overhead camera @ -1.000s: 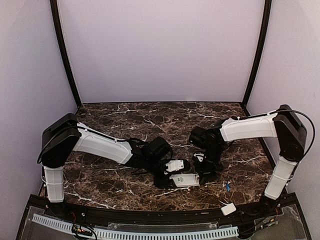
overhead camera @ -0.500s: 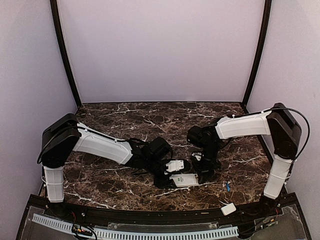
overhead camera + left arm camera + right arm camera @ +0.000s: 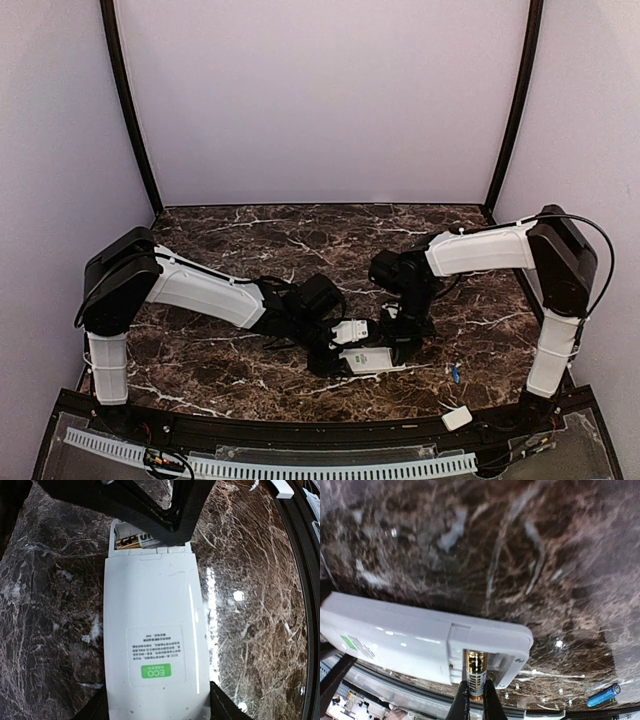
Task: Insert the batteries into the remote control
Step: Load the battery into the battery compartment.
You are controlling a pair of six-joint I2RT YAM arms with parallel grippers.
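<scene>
The white remote control [image 3: 152, 640] lies back side up, a green sticker on it, its battery bay open at the far end. My left gripper [image 3: 157, 711] is shut on the remote control's near end, one finger on each side. A gold and white battery [image 3: 475, 672] stands partly in the open bay. My right gripper [image 3: 475, 696] is shut on its outer end. In the top view the remote control [image 3: 368, 359] sits between the left gripper [image 3: 343, 357] and the right gripper [image 3: 400, 344]. A blue battery [image 3: 603, 695] lies loose on the table.
The blue battery [image 3: 455, 373] lies right of the grippers on the dark marble table [image 3: 220, 360]. A small white cover piece [image 3: 457, 418] rests on the black front rail. Purple walls enclose the back and both sides.
The right arm's upper links have swung leftward and its gripper has crept slightly toward the remote control. The left arm and the remote control stay put.
</scene>
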